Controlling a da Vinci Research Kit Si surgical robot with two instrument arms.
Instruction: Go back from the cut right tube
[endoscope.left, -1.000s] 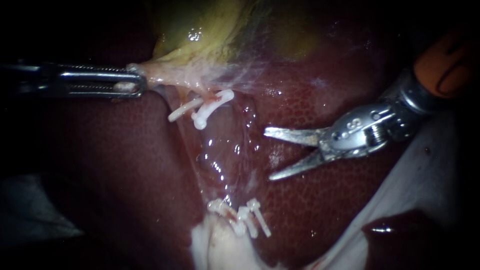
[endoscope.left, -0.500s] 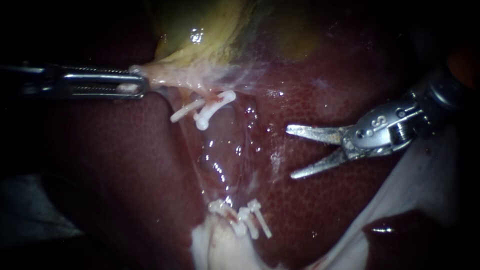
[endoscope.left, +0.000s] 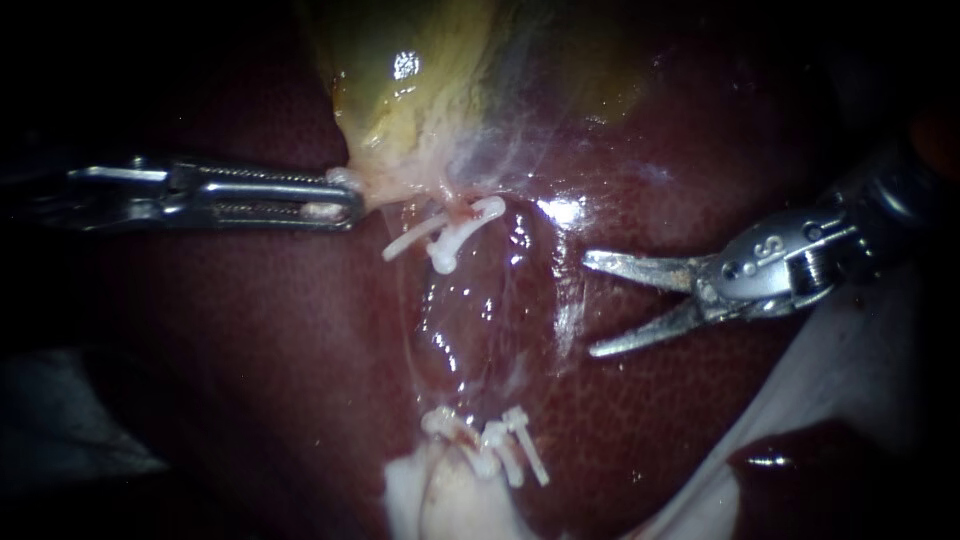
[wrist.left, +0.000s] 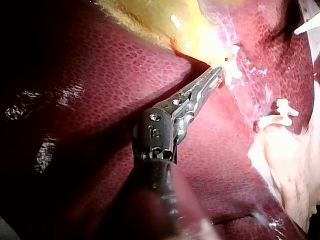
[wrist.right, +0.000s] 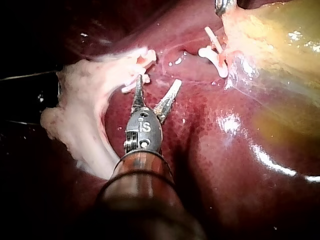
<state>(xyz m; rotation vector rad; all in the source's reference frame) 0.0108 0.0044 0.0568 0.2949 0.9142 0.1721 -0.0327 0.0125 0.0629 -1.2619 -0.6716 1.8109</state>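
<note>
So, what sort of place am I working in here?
Probably a surgical practice bench: a liver and yellowish gallbladder lie exposed, white clips sit on the tissue, and the left instrument and right instrument work over them.

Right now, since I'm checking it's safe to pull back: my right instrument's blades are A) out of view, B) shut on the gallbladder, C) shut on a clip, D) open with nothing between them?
D: a gap shows between the blades of the right instrument, over bare liver and clear of the clips; the jaws of the left instrument grip the gallbladder.
</note>
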